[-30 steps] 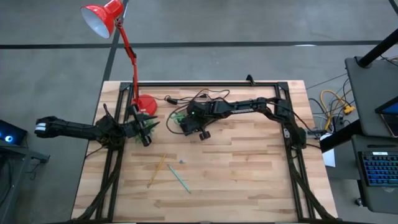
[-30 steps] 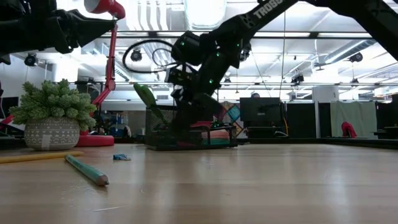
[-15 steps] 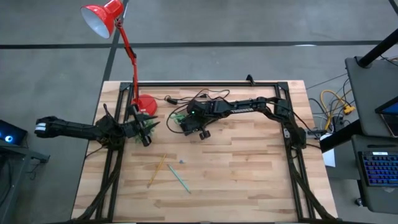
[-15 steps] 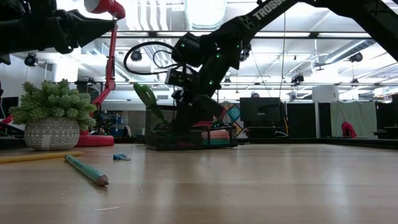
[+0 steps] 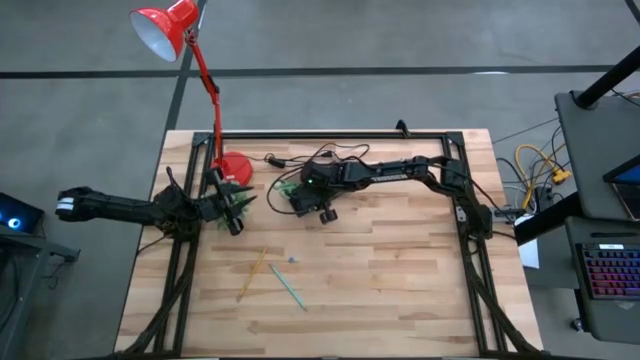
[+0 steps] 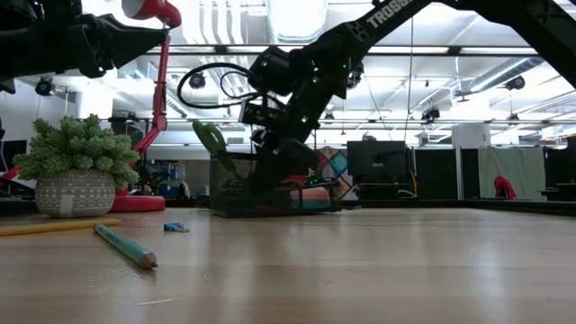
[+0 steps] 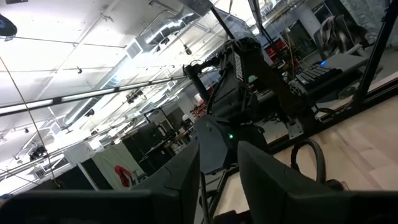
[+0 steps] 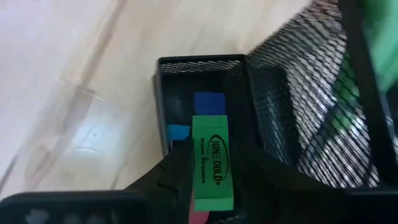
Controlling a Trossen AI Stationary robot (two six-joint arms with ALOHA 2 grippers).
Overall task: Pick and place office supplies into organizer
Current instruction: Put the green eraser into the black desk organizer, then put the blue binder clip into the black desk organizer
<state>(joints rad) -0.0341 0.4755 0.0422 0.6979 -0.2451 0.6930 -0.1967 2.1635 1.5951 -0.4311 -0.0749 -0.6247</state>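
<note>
High view: the right gripper point(image 5: 303, 200) hangs over the organizer point(image 5: 297, 196) at the table's eleven o'clock, unmoved since before. Left gripper point(image 5: 232, 213) waits near the lamp base point(image 5: 236, 167). Right wrist view: a green eraser point(image 8: 212, 163) sits between the fingers point(image 8: 176, 171); the grip seems slackened, perhaps released. Left jaws apart, empty.

This is a robot laboratory in a large industrial hall. The ceiling point(image 6: 297, 18) is high with open pipes and lamps, the floor point(image 5: 400, 40) is grey concrete, and computer monitors point(image 6: 376, 160) and a keyboard point(image 5: 610, 270) stand around the wooden table point(image 5: 400, 270).
</note>
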